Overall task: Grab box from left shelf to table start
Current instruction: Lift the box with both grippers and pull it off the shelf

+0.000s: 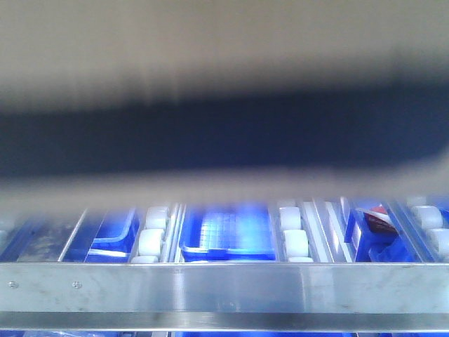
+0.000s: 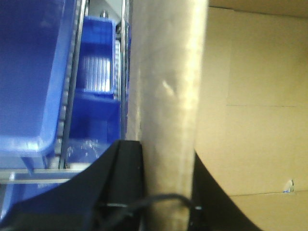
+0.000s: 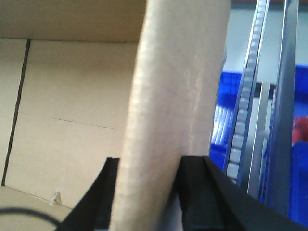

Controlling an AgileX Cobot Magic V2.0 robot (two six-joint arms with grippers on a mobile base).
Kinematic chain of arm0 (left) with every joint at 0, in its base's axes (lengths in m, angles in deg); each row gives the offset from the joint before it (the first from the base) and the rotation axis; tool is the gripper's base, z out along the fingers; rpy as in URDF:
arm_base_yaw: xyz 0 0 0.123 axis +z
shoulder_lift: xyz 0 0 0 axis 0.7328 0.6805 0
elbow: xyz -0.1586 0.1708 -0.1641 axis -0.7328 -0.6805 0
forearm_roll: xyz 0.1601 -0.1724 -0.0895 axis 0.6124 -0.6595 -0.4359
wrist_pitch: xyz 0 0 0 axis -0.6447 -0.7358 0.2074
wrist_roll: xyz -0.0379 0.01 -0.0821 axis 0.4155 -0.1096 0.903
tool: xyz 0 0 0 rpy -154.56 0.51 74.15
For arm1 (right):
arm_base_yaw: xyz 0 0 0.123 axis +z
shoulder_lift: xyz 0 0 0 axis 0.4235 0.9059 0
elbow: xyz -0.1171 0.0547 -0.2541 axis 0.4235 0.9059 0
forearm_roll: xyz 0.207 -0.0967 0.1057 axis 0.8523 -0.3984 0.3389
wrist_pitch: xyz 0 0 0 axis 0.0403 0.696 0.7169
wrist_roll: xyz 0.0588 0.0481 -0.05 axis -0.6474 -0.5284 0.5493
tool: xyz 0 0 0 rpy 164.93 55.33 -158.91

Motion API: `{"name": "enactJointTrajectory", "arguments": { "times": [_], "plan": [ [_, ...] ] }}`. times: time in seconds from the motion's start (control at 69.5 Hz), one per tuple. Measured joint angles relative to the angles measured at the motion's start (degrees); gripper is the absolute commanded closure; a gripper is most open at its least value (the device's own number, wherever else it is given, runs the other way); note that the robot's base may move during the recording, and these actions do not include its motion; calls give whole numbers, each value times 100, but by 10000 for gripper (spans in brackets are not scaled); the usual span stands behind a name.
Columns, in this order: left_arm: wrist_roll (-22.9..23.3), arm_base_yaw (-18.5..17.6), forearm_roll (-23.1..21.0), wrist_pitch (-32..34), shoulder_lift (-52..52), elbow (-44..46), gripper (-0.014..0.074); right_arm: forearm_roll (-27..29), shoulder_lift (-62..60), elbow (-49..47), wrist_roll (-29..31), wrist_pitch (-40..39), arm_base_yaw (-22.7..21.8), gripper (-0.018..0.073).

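A brown cardboard box fills the top of the front view as a blurred band, very close to the camera. In the left wrist view my left gripper is shut on the box's left wall, black fingers on either side; the box's bare inside lies to the right. In the right wrist view my right gripper is shut on the box's right wall, with the box's inside to the left. Neither gripper shows in the front view.
A metal shelf rail runs across the front view, with white rollers and blue bins behind it. A red item sits in a bin at right. Blue bins and roller tracks flank the box.
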Motion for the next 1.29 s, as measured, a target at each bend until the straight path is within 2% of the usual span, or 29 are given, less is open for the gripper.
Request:
{"name": "enactJointTrajectory", "arguments": {
  "times": [0.144,0.273,1.294],
  "plan": [
    [-273,0,60,0,526,474,689,-44,0,-13,0,-13,-11,499],
    [-374,0,-42,-11,789,511,689,-192,0,-13,-46,62,-11,499],
    [-386,0,-68,-11,815,511,689,-214,0,-13,-46,72,-11,501]
  ]
}}
